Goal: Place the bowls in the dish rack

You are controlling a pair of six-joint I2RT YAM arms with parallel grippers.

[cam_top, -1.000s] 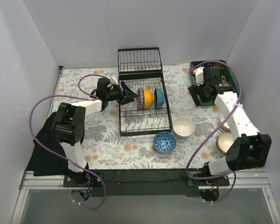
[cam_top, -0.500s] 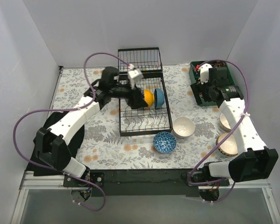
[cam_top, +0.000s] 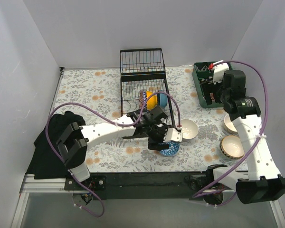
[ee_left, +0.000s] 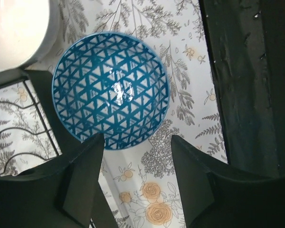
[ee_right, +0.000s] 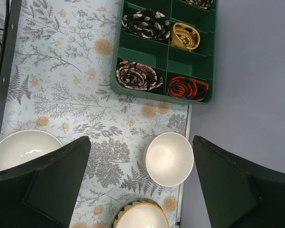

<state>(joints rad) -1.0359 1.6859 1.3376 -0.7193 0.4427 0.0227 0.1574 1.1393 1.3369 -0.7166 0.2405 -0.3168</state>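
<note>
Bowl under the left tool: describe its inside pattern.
Round ceramic bowl: blue triangle lattice; left wrist view.

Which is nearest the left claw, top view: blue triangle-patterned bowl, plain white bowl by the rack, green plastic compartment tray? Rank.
1. Blue triangle-patterned bowl, under the left claw.
2. Plain white bowl, just right.
3. Green compartment tray, far right corner.

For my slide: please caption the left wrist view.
Open left gripper above the blue bowl; white bowl and dish rack beside it.
</note>
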